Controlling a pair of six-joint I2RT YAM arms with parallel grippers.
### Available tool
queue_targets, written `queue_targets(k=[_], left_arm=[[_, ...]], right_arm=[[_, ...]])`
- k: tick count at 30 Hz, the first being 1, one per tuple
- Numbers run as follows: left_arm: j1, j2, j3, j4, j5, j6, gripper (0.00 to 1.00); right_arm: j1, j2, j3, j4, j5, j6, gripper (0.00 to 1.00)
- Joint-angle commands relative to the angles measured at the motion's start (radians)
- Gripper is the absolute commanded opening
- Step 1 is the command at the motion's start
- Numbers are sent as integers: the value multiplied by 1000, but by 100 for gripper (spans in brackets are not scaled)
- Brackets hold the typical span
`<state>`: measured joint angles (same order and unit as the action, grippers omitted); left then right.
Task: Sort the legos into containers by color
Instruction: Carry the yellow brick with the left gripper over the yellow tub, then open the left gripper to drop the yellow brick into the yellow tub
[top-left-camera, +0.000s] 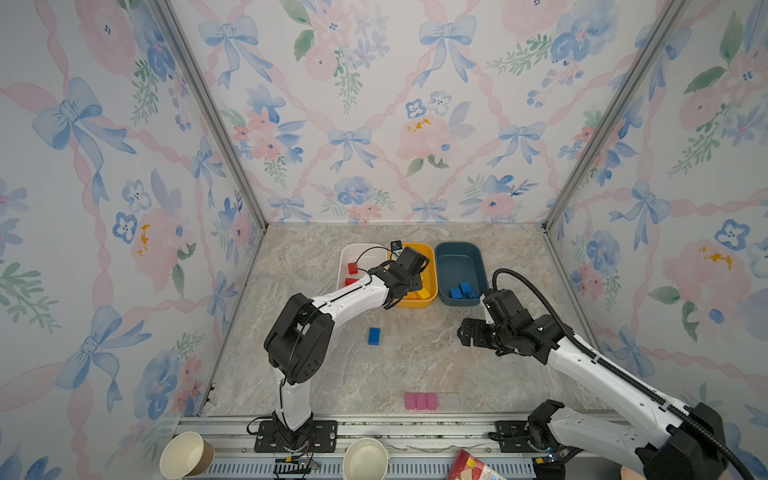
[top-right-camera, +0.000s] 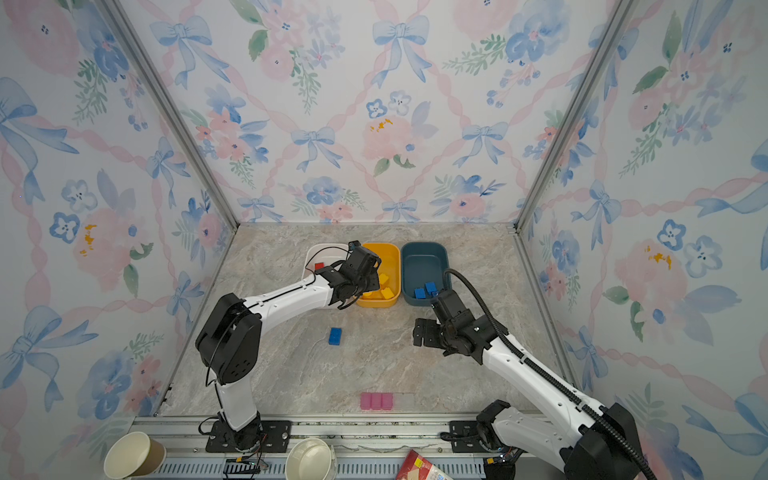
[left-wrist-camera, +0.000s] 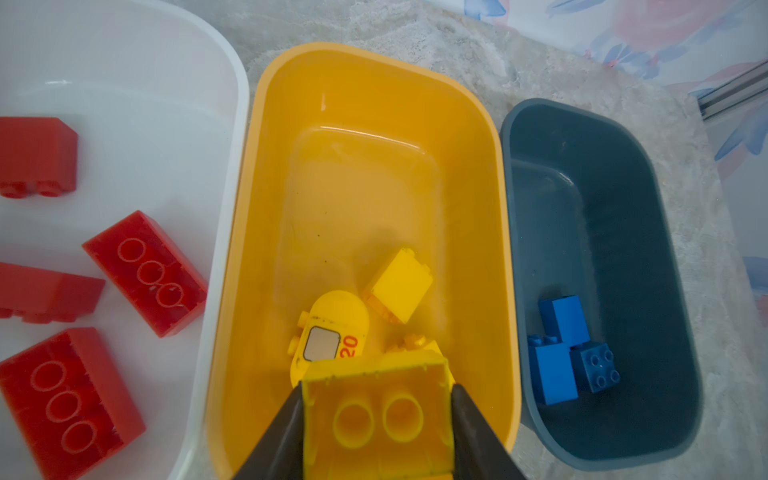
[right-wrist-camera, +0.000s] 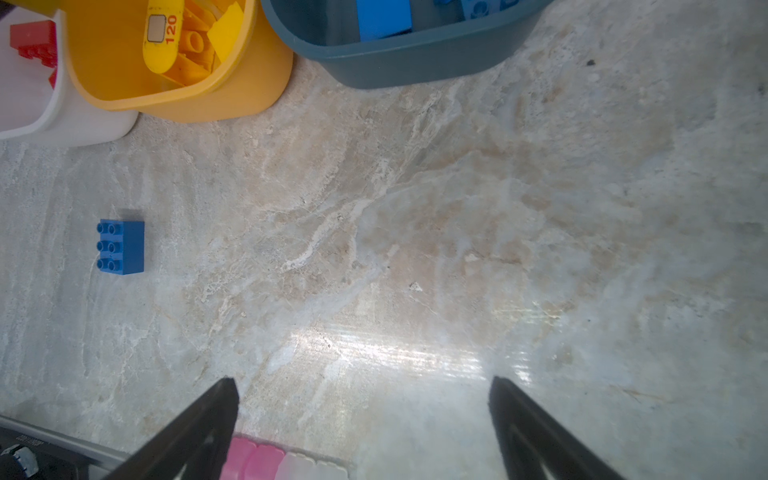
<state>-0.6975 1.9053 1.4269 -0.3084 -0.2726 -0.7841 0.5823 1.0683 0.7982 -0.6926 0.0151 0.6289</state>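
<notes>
My left gripper (left-wrist-camera: 376, 386) is shut on a yellow brick (left-wrist-camera: 376, 419), hollow underside toward the camera, above the near end of the yellow tub (left-wrist-camera: 374, 104). In that tub lie a square yellow brick (left-wrist-camera: 399, 284) and a rounded yellow piece (left-wrist-camera: 332, 328). The white tub (left-wrist-camera: 232, 124) holds several red bricks (left-wrist-camera: 145, 270). The teal tub (left-wrist-camera: 602, 208) holds blue bricks (left-wrist-camera: 565, 349). One blue brick (top-left-camera: 374, 336) lies alone on the table in both top views. My right gripper (right-wrist-camera: 361, 386) hangs open and empty over bare table, right of that brick and in front of the teal tub (top-left-camera: 457, 253).
A pink segmented strip (top-left-camera: 420, 401) lies near the table's front edge. Two paper cups (top-left-camera: 187, 455) (top-left-camera: 365, 459) and a red packet (top-left-camera: 473, 465) sit beyond the front rail. Floral walls close in the table on three sides.
</notes>
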Motion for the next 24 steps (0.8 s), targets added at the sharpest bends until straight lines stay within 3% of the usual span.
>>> queue_targets(k=[1,8,15,24], left_arm=[[21,55,51,-13,15,43,42],[58,138,126,-13,25,66,44],[65,139,124,-14,31,78,72],[51,65,64,-14,17,94,79]], right_arm=[[-11,-13,4,-26,14,5,97],[-20,-6,-8,-15,5,2,97],[-29,-4,-12,-10,-1,2,97],[-29,-4,-11,-5,-7,2,97]])
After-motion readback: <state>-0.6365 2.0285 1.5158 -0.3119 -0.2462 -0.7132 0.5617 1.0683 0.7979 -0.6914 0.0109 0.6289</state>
